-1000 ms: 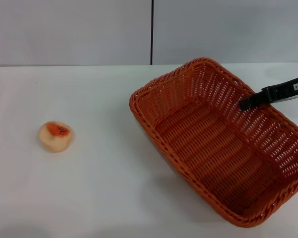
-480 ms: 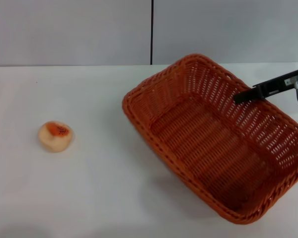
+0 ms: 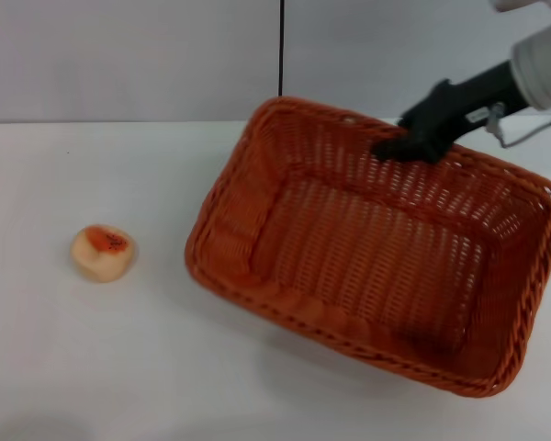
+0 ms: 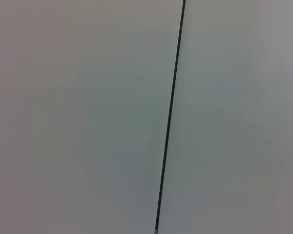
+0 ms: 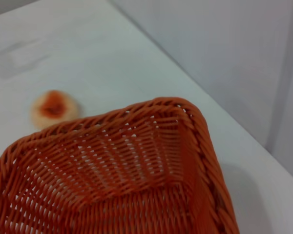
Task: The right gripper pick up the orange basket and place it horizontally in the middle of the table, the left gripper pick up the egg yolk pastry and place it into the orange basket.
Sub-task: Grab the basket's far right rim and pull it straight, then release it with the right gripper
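Observation:
The orange basket fills the right-centre of the head view, tilted, with its far rim raised off the white table. My right gripper is shut on that far rim, its arm reaching in from the upper right. The right wrist view looks down into the orange basket. The egg yolk pastry lies alone on the table's left side, well apart from the basket; the egg yolk pastry also shows beyond the rim in the right wrist view. My left gripper is out of view.
A grey wall with a dark vertical seam stands behind the table. The left wrist view holds only that wall and its seam. White tabletop lies open between the pastry and the basket.
The basket has been lifted at its far rim, swung round and carried left toward the table's middle. My right gripper rose and moved left with it. The pastry stayed put.

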